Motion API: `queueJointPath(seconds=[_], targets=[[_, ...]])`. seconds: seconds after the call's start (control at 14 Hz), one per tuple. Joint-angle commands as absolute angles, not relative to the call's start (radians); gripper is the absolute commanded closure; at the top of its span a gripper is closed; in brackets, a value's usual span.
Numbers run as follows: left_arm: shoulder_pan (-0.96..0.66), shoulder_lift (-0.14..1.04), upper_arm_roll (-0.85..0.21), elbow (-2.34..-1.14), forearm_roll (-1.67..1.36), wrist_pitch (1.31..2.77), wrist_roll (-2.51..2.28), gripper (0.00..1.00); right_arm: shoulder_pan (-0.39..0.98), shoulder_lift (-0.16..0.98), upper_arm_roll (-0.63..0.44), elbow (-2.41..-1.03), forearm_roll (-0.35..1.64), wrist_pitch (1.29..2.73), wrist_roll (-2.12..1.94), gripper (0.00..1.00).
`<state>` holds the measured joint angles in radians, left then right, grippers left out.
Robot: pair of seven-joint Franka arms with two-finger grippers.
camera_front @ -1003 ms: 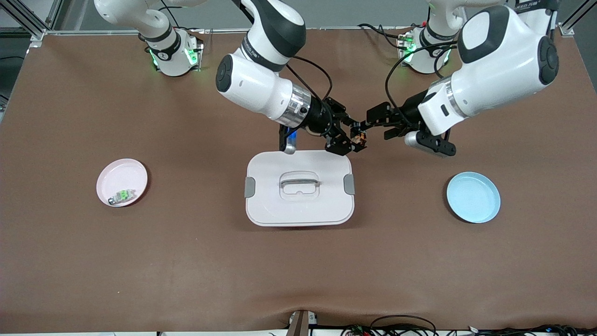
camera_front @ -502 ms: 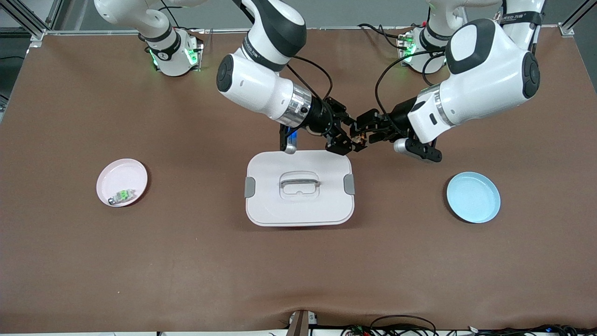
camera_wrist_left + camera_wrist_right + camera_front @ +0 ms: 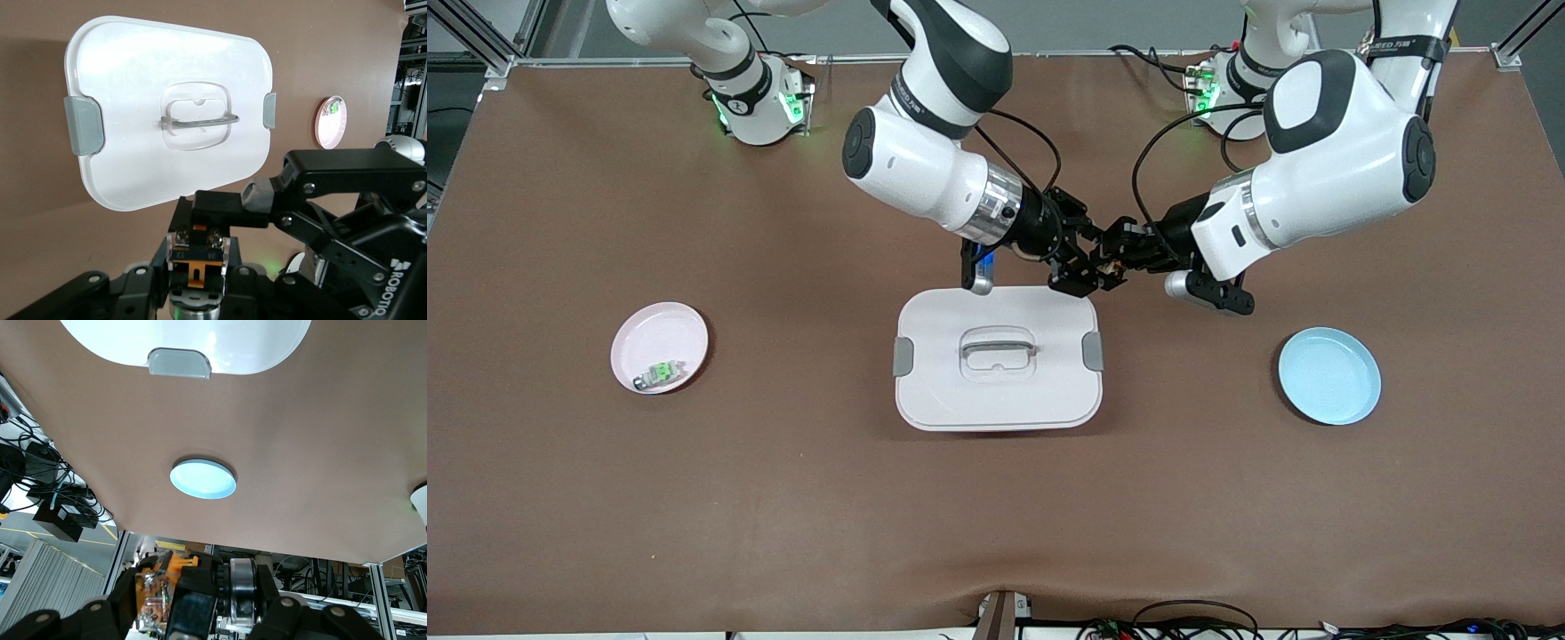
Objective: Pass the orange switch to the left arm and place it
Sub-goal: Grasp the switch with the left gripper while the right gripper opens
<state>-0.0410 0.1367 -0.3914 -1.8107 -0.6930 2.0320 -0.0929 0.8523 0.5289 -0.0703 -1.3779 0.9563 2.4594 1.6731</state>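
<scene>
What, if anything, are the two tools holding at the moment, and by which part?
The right tool is clamped on the orange switch's two ends. The left tool meets it above the table beside the box; its hold cannot be told.

Bright, even overhead light; glare whitens the box (image 3: 193, 337) lid; soft shadows, sharp focus.
</scene>
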Motion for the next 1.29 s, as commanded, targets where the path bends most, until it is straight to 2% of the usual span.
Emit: queueJointPath(seconds=[0.0,0.14,0.29,0.36,0.43,0.5,0.65,1.0,1.22], targets=[[-0.031,0.144,-0.391,-1.813,-0.689,2.046,-0.086,1.00,0.867,0.538,-0.081,-1.347,0.969,2.462,1.684,0.80],[-0.023,0.144,-0.387,-1.813,-0.674,2.045,-0.080,1.00,0.867,0.538,-0.081,-1.347,0.969,2.464,1.684,0.80],[0.004,0.143,-0.383,-1.807,-0.617,2.034,-0.040,1.00,0.867,0.538,-0.081,-1.347,0.968,2.462,1.683,0.71],[0.020,0.141,-0.383,-1.807,-0.609,2.031,-0.028,1.00,0.867,0.538,-0.081,-1.347,0.968,2.464,1.683,0.61],[0.023,0.138,-0.382,-1.807,-0.588,2.031,-0.009,1.00,0.867,0.538,-0.081,-1.347,0.969,2.462,1.684,0.36],[0.050,0.137,-0.382,-1.802,-0.540,2.031,-0.002,1.00,0.867,0.538,-0.081,-1.347,0.969,2.464,1.686,0.21],[0.083,0.135,-0.383,-1.802,-0.464,2.029,0.044,1.00,0.865,0.538,-0.081,-1.347,0.969,2.462,1.687,0.02],[0.198,0.135,-0.383,-1.801,-0.398,2.010,0.195,1.00,0.848,0.522,-0.086,-1.347,0.965,2.447,1.684,0.00],[0.250,0.135,-0.382,-1.801,-0.313,1.985,0.297,1.00,0.807,0.471,-0.100,-1.348,0.934,2.315,1.677,0.00]])
